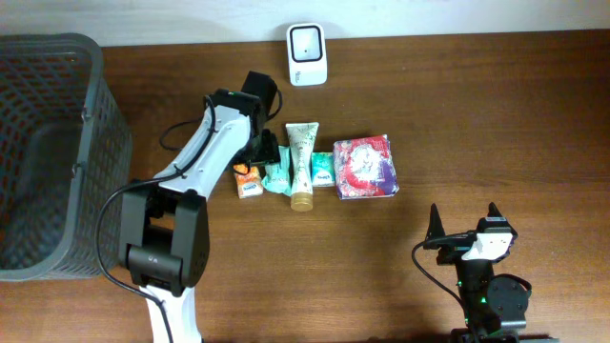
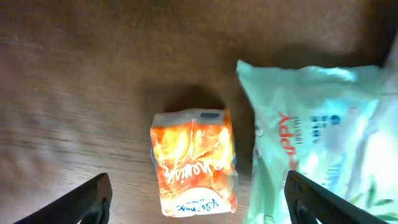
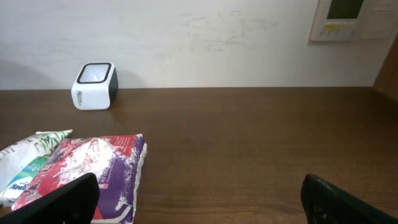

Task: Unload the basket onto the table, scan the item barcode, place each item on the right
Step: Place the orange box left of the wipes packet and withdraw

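A small orange packet (image 2: pixel 194 160) lies flat on the brown table, straight below my left gripper (image 2: pixel 196 208). That gripper is open, its two black fingers standing apart on either side of the packet and holding nothing. In the overhead view the orange packet (image 1: pixel 249 183) is the leftmost of a row of items, with the left gripper (image 1: pixel 262 155) just above it. No barcode shows on it. The white scanner (image 1: pixel 307 54) stands at the table's far edge. My right gripper (image 1: pixel 464 235) is open near the front right, away from the items.
Beside the orange packet lie a teal packet (image 2: pixel 317 130), a cream tube (image 1: pixel 303 164) and a red and purple packet (image 1: pixel 365 168). A dark mesh basket (image 1: pixel 48 152) stands at the far left. The right wrist view shows the scanner (image 3: pixel 94 85) against the wall.
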